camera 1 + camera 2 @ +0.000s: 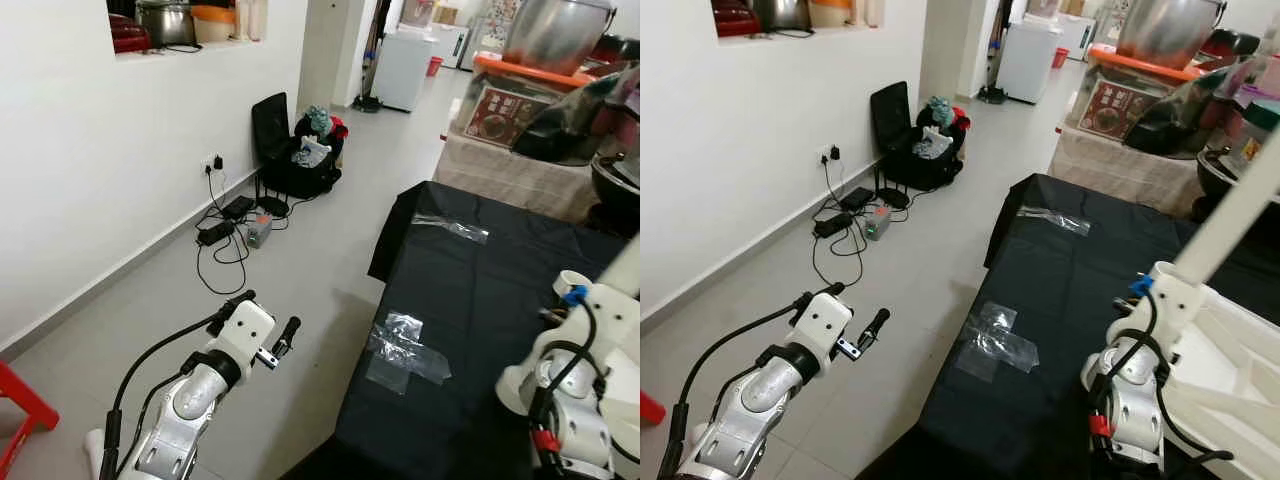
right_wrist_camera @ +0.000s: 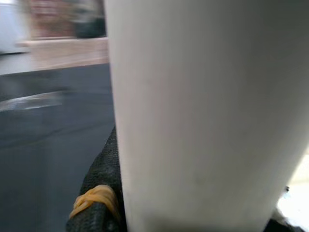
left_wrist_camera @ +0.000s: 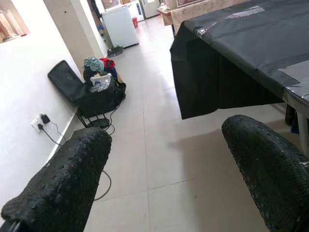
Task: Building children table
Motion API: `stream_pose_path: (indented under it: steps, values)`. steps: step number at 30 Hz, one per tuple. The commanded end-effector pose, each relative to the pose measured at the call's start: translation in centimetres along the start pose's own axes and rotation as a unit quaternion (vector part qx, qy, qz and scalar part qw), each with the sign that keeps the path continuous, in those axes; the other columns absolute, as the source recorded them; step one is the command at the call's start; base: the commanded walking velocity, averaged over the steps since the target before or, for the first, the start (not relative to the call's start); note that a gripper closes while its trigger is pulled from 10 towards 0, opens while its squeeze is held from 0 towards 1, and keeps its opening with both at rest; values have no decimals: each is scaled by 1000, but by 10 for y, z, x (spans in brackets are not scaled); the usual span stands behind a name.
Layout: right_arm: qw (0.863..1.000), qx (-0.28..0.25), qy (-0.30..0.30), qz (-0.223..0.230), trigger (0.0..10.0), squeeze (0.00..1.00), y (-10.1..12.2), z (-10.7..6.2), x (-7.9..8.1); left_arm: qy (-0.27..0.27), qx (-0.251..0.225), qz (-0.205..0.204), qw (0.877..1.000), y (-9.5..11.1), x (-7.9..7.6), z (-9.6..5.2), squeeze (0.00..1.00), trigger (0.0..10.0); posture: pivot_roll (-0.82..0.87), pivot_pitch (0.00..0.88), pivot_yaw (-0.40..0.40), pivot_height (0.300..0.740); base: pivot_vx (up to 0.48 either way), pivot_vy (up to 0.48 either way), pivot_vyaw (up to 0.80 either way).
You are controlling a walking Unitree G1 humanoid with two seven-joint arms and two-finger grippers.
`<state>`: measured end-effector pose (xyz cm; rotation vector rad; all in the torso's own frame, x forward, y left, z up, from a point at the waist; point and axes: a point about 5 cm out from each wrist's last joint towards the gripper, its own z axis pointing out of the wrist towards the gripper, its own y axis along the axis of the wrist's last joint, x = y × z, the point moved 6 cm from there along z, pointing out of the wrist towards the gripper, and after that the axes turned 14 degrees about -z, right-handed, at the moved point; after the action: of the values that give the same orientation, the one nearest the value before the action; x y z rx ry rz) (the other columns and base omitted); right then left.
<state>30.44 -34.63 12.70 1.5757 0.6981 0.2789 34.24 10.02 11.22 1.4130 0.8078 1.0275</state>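
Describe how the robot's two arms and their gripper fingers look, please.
Both arms are silver metal with white housings and black cables. The left gripper has two long black fingers with a bumpy, textured surface. The right arm carries a blue clip and a red part; a yellow rubber band wraps one black finger.

A thick white table leg (image 2: pixel 203 111) stands right against my camera, upright and close. One black finger (image 2: pixel 99 193) of my right end effector presses against the leg's side, a yellow rubber band (image 2: pixel 94 198) wrapped around it. Behind the leg stretches the black-covered surface (image 2: pixel 48 130), blurred, with a pale strip of tape (image 2: pixel 31 101) on it.
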Motion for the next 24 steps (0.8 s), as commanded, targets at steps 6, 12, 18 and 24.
stream_pose_path:
  steps: [6, 12, 18, 24]
  values:
    - [991, 91, 85, -45, 10000, 0, -58, -3, 25, -5, -1, 3, 1000, 1, -3, 3, 0, 10000, 44, 0, -130, 740, 0, 0, 0]
    - [993, 28, 111, -10, 10000, 27, -30, -6, 34, -6, -1, 2, 1000, 1, -3, 3, 0, 10000, 42, 0, -128, 740, 0, 0, 0]
    - [993, 4, 121, 9, 10000, 1000, -19, -8, 36, -7, 0, 2, 1000, 0, -4, 3, 0, 10000, 38, 0, -126, 740, 0, 0, 0]
    - [978, -35, 200, 51, 10000, 1000, 0, -15, 55, -9, 0, 2, 1000, 0, -4, 3, 0, 10000, 38, 0, -126, 740, 0, 0, 0]
